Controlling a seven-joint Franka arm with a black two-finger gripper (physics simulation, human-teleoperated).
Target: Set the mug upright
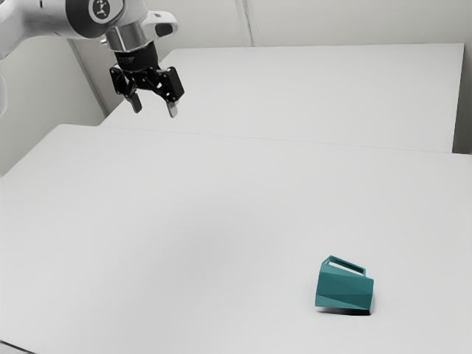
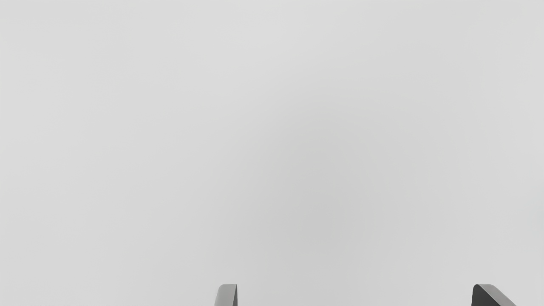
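Mug (image 1: 344,287) on its side on table (image 1: 184,236), well apart from tool (image 1: 154,110), fingers wide w/ nothing btwn.

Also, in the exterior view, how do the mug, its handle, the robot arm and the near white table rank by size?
1. Near white table
2. Robot arm
3. Mug
4. Handle

Arm (image 1: 44,18) is presenting smooth, rounded white-grey casing, a black disc (image 1: 94,23) bearing a pale emblem, a grey cylindrical wrist section (image 1: 127,37), a light side housing (image 1: 157,17) with dark inset, and a black end piece (image 1: 142,76) carrying grey-tipped fingers (image 1: 172,110).
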